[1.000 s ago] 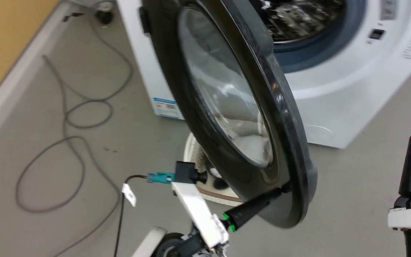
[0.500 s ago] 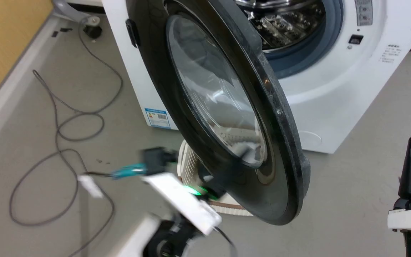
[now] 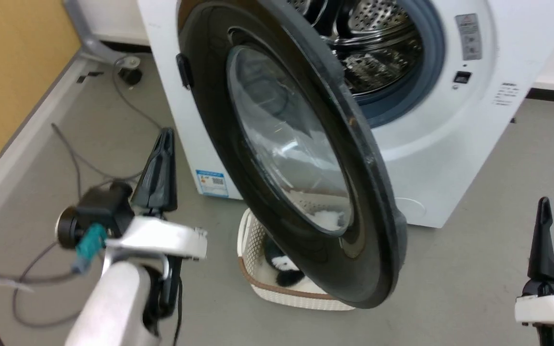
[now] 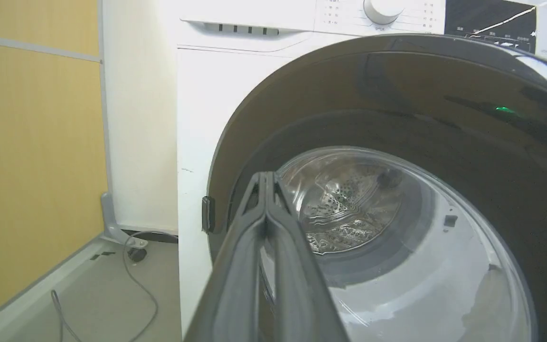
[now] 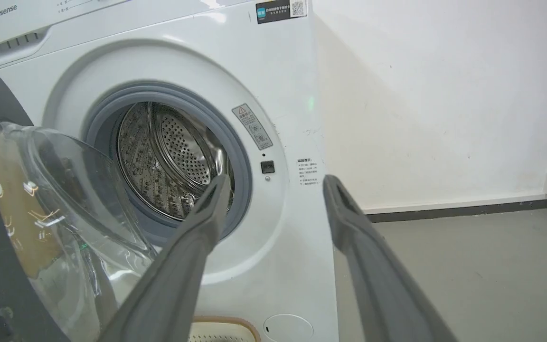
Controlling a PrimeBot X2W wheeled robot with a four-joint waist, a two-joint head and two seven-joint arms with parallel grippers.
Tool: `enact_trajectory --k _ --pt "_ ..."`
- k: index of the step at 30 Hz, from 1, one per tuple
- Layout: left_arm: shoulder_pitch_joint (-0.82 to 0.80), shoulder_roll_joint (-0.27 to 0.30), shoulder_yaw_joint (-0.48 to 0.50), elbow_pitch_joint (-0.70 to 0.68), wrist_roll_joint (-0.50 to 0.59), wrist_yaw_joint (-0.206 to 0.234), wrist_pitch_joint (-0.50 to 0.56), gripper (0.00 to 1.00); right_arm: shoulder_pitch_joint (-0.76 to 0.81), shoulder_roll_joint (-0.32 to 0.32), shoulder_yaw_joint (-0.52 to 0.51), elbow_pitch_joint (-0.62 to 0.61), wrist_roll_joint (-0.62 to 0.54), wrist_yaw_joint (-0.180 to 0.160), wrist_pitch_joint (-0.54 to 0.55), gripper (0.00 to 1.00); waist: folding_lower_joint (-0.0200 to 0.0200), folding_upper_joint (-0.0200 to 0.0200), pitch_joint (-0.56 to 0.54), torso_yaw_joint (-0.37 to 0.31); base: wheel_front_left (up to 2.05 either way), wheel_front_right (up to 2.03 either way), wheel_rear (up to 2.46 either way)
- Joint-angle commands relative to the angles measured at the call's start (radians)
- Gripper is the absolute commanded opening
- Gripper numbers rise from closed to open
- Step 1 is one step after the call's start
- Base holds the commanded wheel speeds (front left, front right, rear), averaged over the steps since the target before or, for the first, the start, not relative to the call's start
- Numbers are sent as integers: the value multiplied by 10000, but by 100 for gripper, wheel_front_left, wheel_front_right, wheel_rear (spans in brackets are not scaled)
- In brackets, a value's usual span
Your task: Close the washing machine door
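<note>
Washing machine door (image 3: 286, 154), wide glossy black rim around clear bulging glass, stands half open off the big white front-loading washing machine (image 3: 440, 139). Your left gripper (image 4: 266, 190), fingers pinched together on nothing, sits outside it, seemingly poised to push; your right gripper (image 5: 276, 185) waits spread, empty.

**Control:** Operator, list surroundings.

**Operator:** I see one cream basket (image 3: 250, 235) on the grey floor (image 3: 474, 269), holding a black-and-white item (image 3: 284, 269). Loose grey cable (image 3: 71, 154) lies near the yellow wall panel (image 3: 12, 62).
</note>
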Motion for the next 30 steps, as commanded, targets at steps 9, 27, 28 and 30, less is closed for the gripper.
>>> enact_trajectory --k 9,27,28,30 --pt "1912 -553 1052 -437 2020 353 -42 100 417 11 768 -177 -434 8 -44 100 0 0 -222 -355 0 0 0" --pt "2881 -1205 2016 -619 3365 -40 -43 100 -1038 11 1507 -2578 279 8 -44 0 0 0 -258 -627 0 0 0" --pt "2894 -1228 2023 -652 3412 -48 -43 100 -1244 11 1673 -2843 383 8 -44 0 0 0 -253 -613 0 0 0" --pt "2923 -1254 2037 -702 3522 -57 -43 100 -1587 11 2123 -3355 622 8 -44 0 0 0 -252 -591 0 0 0"
